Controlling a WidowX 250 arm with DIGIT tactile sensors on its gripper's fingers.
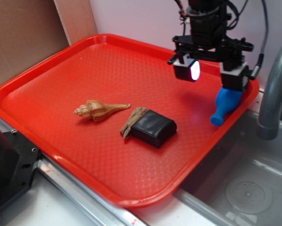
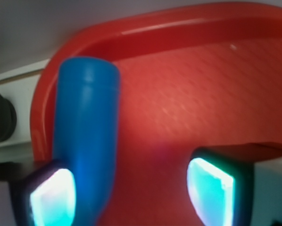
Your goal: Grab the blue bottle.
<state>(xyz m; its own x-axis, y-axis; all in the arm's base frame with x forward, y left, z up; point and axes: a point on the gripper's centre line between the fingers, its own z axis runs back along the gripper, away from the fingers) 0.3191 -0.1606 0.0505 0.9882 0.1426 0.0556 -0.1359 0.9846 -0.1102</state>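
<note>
Blue bottle point(image 1: 227, 105) lies at tray's point(image 1: 61, 61) right rim, long axis tilted, neck pointing near-left and down. End effector point(image 1: 211, 70) spread wide, empty, directly above; bottle sits off-centre, against one finger point(image 2: 51, 193). Needs a sideways shift to centre it before closing

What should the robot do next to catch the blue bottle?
Probably shift sideways a little so the blue bottle sits midway in the gripper, then close. The gripper is wide open, and in the wrist view the bottle lies right by one finger, far from the other, near the red tray's rim.
</note>
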